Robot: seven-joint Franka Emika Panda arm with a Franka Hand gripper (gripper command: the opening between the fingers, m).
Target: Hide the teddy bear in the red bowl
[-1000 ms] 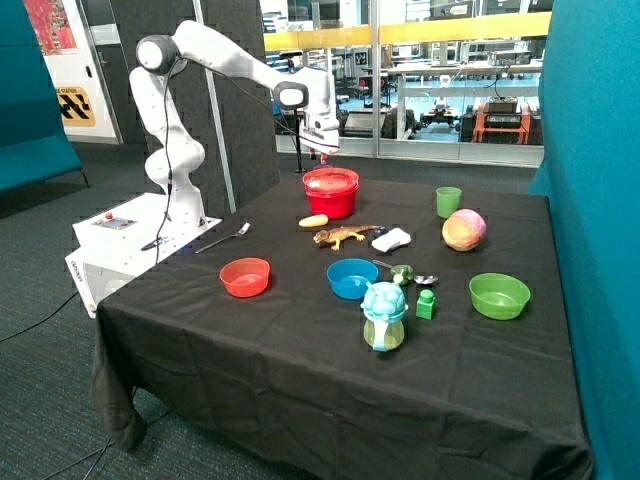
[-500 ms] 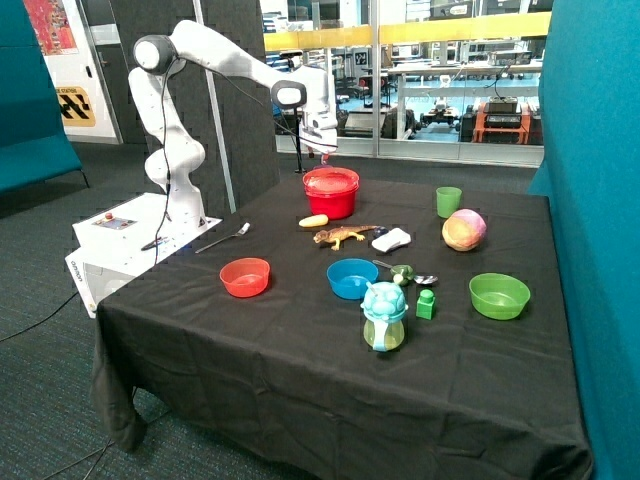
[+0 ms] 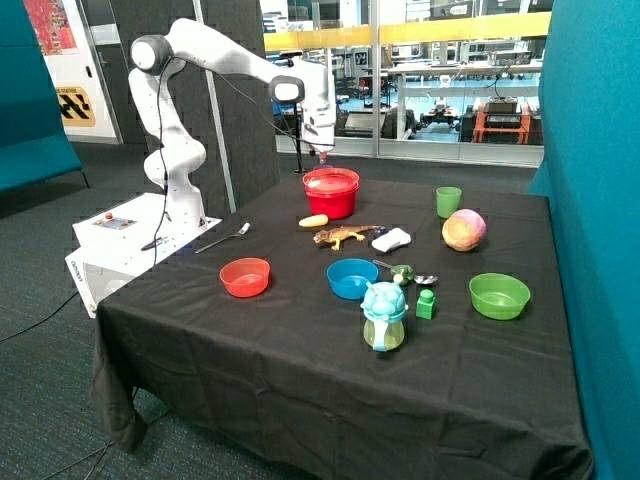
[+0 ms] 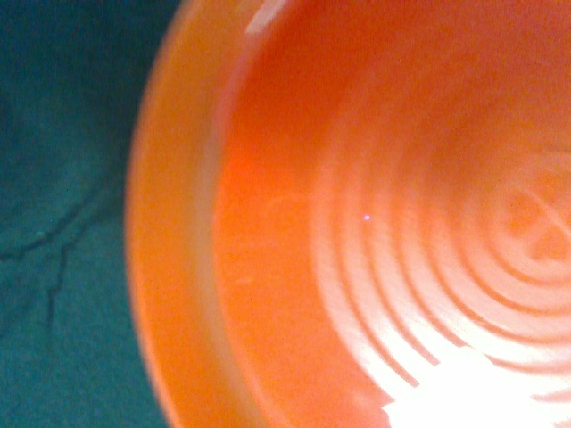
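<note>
- The red bowl (image 3: 331, 191) stands at the far side of the worktop (image 3: 300, 340), upright with a lid on it, with a ridged surface on top.
- The wrist view is filled by that red surface (image 4: 375, 223), ringed with concentric ridges, and dark cloth shows beside its rim.
- The teddy bear is not visible in either view; whether it lies in the bowl cannot be told.
- The hand (image 3: 322, 152) hangs just above the bowl's far edge, apart from it; whether it is released or clenched cannot be told, and nothing is seen in it.
- Compared with a second ago, the hand has risen slightly and the arm has drawn back a little; the bowl has not shifted.
- Just in front of the bowl lie a yellow piece (image 3: 313, 221) and a toy lizard (image 3: 343, 236), with a white object (image 3: 391, 240) beside the lizard.
- Nearer the front are a small red bowl (image 3: 245, 277), a blue bowl (image 3: 352, 278), a teal figure (image 3: 384, 315), a green block (image 3: 426, 303) and a green bowl (image 3: 499, 295).
- A green cup (image 3: 448, 201) and a pink-yellow ball (image 3: 464, 230) sit toward the far corner; a fork (image 3: 224, 238) lies near the robot's base.
</note>
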